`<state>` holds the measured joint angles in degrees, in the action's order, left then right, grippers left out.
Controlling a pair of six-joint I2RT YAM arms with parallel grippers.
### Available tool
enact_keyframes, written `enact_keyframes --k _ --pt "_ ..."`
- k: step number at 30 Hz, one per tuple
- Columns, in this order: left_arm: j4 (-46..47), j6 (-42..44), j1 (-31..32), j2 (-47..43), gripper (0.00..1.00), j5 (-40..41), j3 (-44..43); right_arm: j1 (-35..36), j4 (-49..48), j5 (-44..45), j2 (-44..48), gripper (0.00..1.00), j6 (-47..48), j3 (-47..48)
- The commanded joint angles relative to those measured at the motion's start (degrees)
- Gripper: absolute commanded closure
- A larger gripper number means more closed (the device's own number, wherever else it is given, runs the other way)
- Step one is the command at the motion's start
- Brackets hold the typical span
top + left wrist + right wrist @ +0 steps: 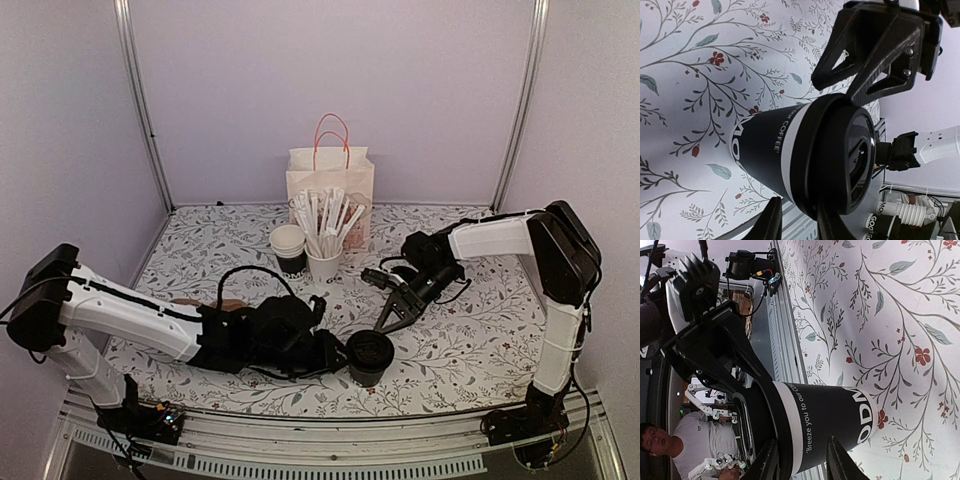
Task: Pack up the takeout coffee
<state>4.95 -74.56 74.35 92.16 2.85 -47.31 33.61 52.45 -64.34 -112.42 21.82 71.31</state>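
Both half-spread, pinching nothing, the left gripper (340,352) and right gripper (388,321) flank the takeout coffee (368,369), lower centre; fingertips at the lid (369,347), cup upright.

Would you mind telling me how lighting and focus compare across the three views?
Top external: soft, even light, only a faint shadow beside the takeout coffee. Left wrist: pale highlights on its lid; the near fingers at the bottom edge are dark silhouettes. Right wrist: cup lettering crisp, room beyond the table soft.
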Motion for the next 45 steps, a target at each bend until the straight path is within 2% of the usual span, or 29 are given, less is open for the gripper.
enact_keyframes --k 1,7,12,18,27,35,38,41,45 --pt "-24.73 3.02 3.26 11.89 0.74 -6.81 3.33 1.35 -8.63 21.16 -5.64 0.68 0.47 -3.73" --pt "-28.54 4.9 3.2 9.75 0.73 -3.15 -0.79 1.29 -7.86 19.64 -2.13 0.68 1.34 -3.53" --pt "-33.54 7.0 3.27 5.45 0.7 4.03 -6.3 0.75 -5.2 15.24 2.11 0.68 2.58 -1.55" --pt "-34.7 9.35 3.95 1.81 0.64 10.84 -11.44 -0.73 -2.52 11.18 5.93 0.66 3.89 0.67" --pt "-31.98 11.36 4.75 0.57 0.62 13.07 -13.83 -1.79 1.67 4.95 9.21 0.65 7.21 2.21" --pt "-32.39 11.14 5.53 -1.38 0.56 15.17 -13.61 -1.81 2.91 3.7 10.84 0.64 10.22 1.84" --pt "-28.6 13.37 6.68 -2.59 0.48 15.48 -13.0 -1.85 1.02 5.64 11.42 0.6 10.72 1.14" --pt "-20.95 16.42 7.45 -3.3 0.4 13.71 -11.53 -1.82 -0.04 5.38 11.53 0.54 11.82 0.81" --pt "-16.41 17.25 7.35 -1.63 0.36 11.31 -11.45 -1.77 0.47 4.27 10.22 0.5 13.42 1.33"
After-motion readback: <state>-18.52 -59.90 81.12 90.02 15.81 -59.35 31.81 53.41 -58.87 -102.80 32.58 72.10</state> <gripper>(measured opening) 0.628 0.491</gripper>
